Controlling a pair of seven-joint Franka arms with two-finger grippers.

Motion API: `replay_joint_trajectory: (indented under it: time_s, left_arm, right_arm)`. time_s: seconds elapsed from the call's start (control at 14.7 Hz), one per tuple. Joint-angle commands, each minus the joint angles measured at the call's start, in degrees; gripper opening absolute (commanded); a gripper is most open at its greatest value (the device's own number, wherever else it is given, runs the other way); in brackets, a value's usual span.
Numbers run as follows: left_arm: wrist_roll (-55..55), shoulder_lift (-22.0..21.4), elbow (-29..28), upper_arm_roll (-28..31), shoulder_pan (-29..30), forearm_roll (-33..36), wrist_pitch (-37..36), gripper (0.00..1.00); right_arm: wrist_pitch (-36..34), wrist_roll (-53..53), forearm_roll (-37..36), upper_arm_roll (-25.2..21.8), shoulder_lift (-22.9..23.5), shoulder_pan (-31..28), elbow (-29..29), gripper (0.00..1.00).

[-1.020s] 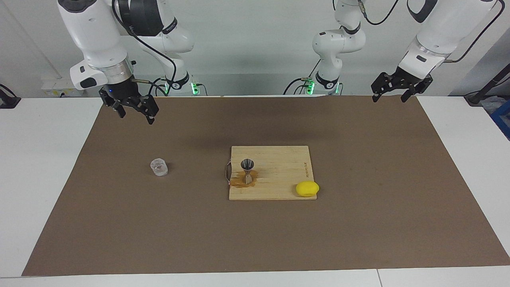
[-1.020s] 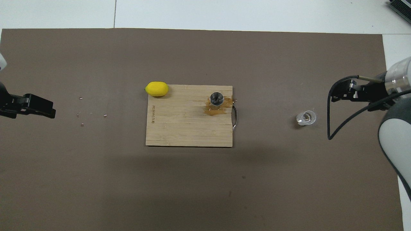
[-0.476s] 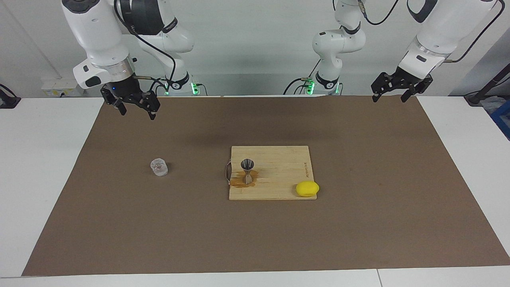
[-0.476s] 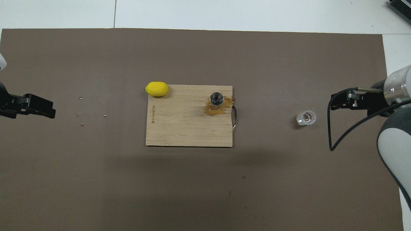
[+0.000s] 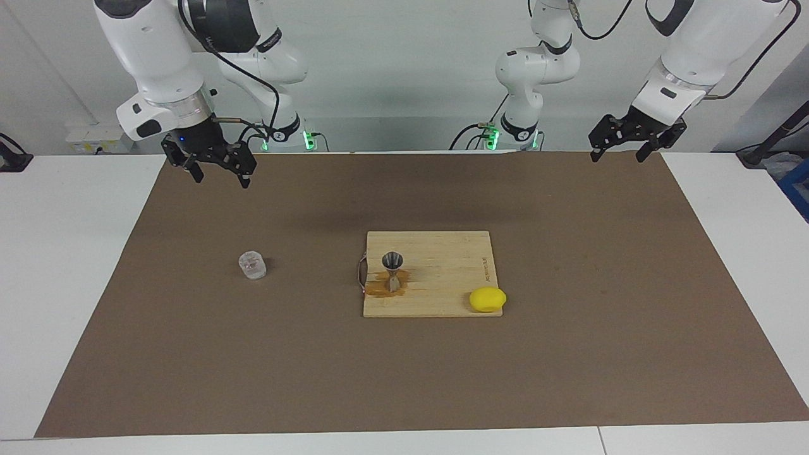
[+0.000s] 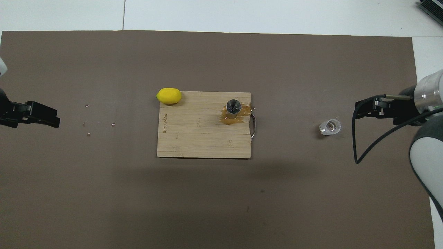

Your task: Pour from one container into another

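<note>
The clear glass cup (image 5: 252, 265) (image 6: 330, 127) stands upright on the brown mat toward the right arm's end. The steel jigger (image 5: 392, 268) (image 6: 233, 106) stands upright on the wooden cutting board (image 5: 442, 253) (image 6: 200, 138), in a brown wet patch (image 6: 239, 116). My right gripper (image 5: 220, 179) (image 6: 358, 111) hangs open and empty, high over the mat, apart from the cup. My left gripper (image 5: 618, 155) (image 6: 52, 119) waits open and empty over the mat's edge at the left arm's end.
A yellow lemon (image 5: 487, 299) (image 6: 169, 95) lies at the board's corner farthest from the robots, toward the left arm's end. A metal handle (image 6: 253, 126) sticks out of the board's side facing the cup. Small crumbs (image 6: 88, 121) dot the mat (image 6: 221, 200).
My right gripper has drawn back a little toward the robots, away from the cup. The left arm, cup and jigger have not moved.
</note>
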Motion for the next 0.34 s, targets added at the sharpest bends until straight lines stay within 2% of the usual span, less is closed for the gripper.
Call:
replay_joint_trajectory:
  time_s: [0.0, 0.27]
  left_arm:
    - [0.45, -1.64, -2.05, -0.23, 0.72, -0.39, 0.92, 1.0]
    - [0.45, -1.64, -2.05, -0.23, 0.72, -0.39, 0.92, 1.0]
  right_arm:
    - [-0.37, -2.07, 1.15, 0.32, -0.87, -0.81, -0.82, 1.0]
    - [-0.2, -1.54, 1.06, 0.32, -0.96, -0.73, -1.0, 1.0]
